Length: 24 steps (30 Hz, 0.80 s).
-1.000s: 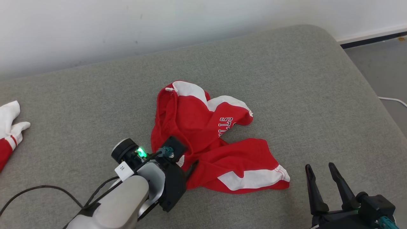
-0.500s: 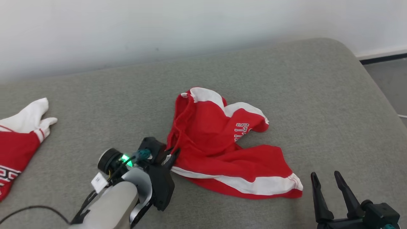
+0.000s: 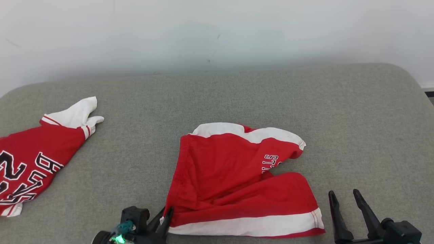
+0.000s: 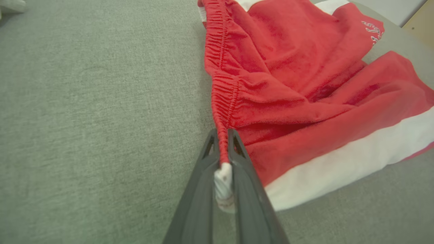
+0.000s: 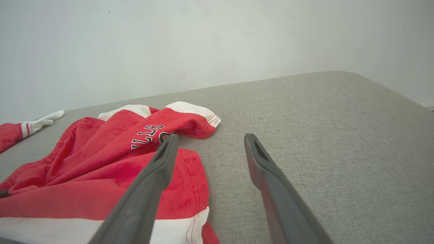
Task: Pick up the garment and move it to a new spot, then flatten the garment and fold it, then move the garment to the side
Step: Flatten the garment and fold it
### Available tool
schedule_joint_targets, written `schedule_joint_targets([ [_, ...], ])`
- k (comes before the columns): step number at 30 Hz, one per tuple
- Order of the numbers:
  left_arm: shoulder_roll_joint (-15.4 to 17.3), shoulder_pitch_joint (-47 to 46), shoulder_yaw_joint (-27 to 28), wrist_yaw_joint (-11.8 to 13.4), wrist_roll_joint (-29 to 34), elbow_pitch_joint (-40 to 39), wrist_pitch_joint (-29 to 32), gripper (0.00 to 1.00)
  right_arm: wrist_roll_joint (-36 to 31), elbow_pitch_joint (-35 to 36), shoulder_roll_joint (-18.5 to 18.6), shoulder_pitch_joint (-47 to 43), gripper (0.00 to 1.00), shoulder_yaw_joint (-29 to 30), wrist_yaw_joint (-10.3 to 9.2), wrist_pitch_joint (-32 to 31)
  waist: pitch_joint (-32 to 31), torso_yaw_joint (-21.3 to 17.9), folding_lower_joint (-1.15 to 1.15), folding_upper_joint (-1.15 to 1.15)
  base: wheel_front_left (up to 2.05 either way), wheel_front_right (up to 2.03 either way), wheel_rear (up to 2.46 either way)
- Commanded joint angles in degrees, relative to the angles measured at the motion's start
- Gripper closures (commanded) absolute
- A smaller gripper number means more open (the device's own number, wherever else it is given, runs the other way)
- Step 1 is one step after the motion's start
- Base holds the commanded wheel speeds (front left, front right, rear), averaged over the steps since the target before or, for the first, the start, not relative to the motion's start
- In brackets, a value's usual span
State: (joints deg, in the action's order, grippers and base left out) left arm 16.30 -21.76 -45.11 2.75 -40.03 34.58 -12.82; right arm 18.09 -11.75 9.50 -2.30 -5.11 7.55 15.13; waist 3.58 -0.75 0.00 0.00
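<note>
The garment, a red jersey shirt with a white sleeve and dark white-outlined lettering, lies bunched at the far left of the grey cushion; its sleeve end shows in the right wrist view. In the middle lie red shorts with a white side stripe and small lettering. My left gripper is shut on the near end of their gathered waistband, which runs taut away from the fingers. My right gripper stands open at the lower right, just right of the shorts' hem, holding nothing.
The grey padded surface runs back to a white wall. Its rounded right edge drops off at the far right. Bare fabric lies between the two red pieces and to the right of the shorts.
My left gripper closed on the shorts' waistband and drew it toward me, stretching the shorts out flatter. The head camera swung, so the jersey came further into view.
</note>
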Motion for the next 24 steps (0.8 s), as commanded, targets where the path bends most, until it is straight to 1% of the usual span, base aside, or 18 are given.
schedule_joint_targets([
  [1,-0.03,0.88,0.44,0.51,-0.52,-0.41,-0.70,0.76,0.37,-0.14,0.34,0.13,0.00,-0.16,-0.12,0.03,-0.44,0.08,0.00,0.00,0.00,0.00,0.00],
  [2,0.00,1.47,0.68,0.98,-0.15,-0.66,-1.17,0.09,0.47,-0.30,0.39,0.10,0.00,-0.29,-0.12,0.03,-0.68,0.01,0.00,0.00,0.00,0.00,0.00],
  [3,-0.02,2.14,1.01,1.30,0.22,-1.03,-1.58,0.00,0.53,-0.47,0.42,0.06,0.00,-0.40,-0.12,0.03,-0.96,-0.06,0.00,0.00,0.00,0.00,0.00],
  [7,0.45,3.50,3.51,2.63,2.11,-3.46,-2.37,0.00,0.39,-0.65,0.72,0.00,0.00,-0.66,-0.12,0.03,-2.39,-0.20,0.00,0.00,0.00,0.00,0.00],
  [12,1.37,6.93,11.88,4.78,7.57,-12.27,-2.32,0.00,-0.01,-0.39,0.91,-0.03,0.00,-1.49,-0.12,0.03,-3.75,-0.24,0.00,0.00,0.00,0.00,0.00],
  [16,1.04,11.19,19.37,5.69,12.37,-19.09,-2.34,0.00,-0.06,-0.14,1.23,0.02,0.00,-2.12,-0.12,0.03,-4.34,-0.36,0.00,0.00,0.00,0.00,0.00],
  [19,0.38,15.00,25.12,5.55,15.90,-23.30,-2.34,0.00,-0.14,0.14,1.36,-0.17,0.00,-2.51,-0.12,0.03,-4.74,-0.60,0.00,0.00,0.00,0.00,0.00],
  [24,-1.87,21.64,32.36,4.23,20.87,-28.44,-2.34,0.00,-0.10,0.66,1.59,-1.01,0.00,-2.67,-0.12,0.03,-5.29,-0.94,0.00,0.00,0.00,0.00,0.00],
])
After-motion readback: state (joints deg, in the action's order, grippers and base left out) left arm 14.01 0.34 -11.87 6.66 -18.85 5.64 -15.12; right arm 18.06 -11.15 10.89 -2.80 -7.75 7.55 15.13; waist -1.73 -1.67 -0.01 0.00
